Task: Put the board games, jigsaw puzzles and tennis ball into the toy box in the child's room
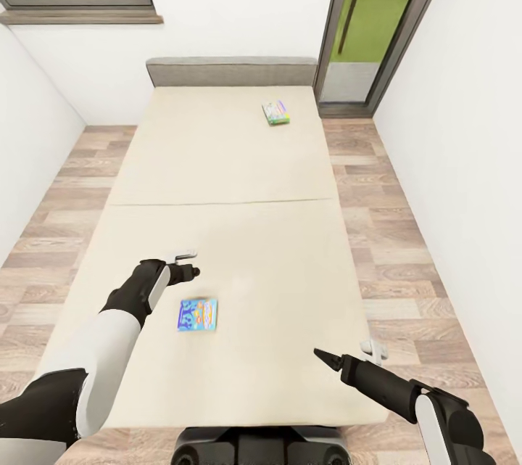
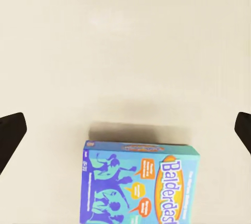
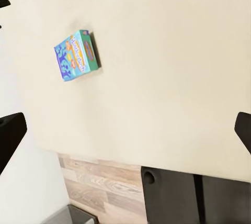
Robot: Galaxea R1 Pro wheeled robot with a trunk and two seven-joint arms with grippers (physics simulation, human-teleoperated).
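The beige bed [image 1: 225,182] carries two flat board games: a small blue box [image 1: 198,314] at lower left of the head view (printed "Balderdash"), and a white-and-green box [image 1: 276,112] near the grey headboard [image 1: 232,72]. Left gripper [image 1: 185,266] hovers just beyond the blue box, fingers apart; right gripper [image 1: 348,354], lower right, also spread.

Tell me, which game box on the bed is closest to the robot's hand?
The blue game box, lying just below the left gripper. The white-and-green game box sits far up near the headboard.
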